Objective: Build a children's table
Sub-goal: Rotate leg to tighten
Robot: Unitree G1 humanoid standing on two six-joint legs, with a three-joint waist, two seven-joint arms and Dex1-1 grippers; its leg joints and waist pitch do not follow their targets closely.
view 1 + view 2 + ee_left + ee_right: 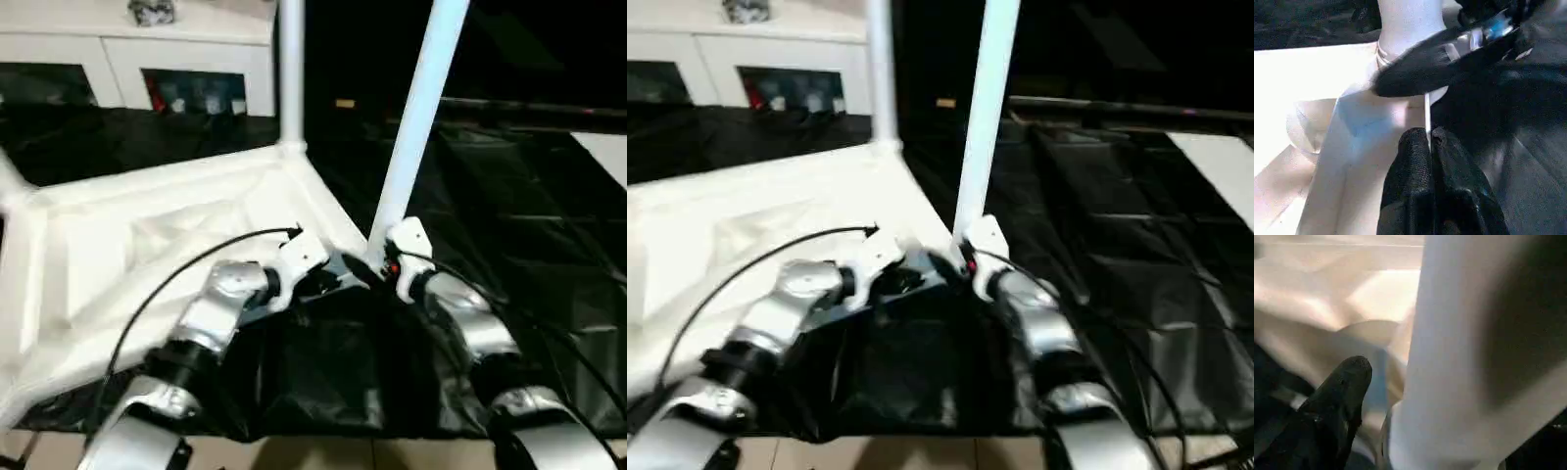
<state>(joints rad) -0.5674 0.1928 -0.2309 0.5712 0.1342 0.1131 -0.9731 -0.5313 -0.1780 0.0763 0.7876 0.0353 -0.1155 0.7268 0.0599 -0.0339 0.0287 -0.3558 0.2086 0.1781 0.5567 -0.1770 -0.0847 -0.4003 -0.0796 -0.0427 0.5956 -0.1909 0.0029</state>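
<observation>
The white table top (147,245) lies upside down on a black sheet, its ribbed underside facing up. One white leg (290,69) stands upright in the far corner socket. A second leg (421,108) leans slightly right, its flared end (1405,29) at the near right corner socket. My right gripper (382,264) is half open at this leg's lower end, with one black finger (1342,396) beside the tube. My left gripper (1427,142) sits just left of that corner and is shut on the table top's thin rim.
A white cabinet (118,49) with glass doors stands behind at the back left. The black sheet (509,196) spreads out to the right and behind. A strip of pale floor (323,455) shows along the near edge.
</observation>
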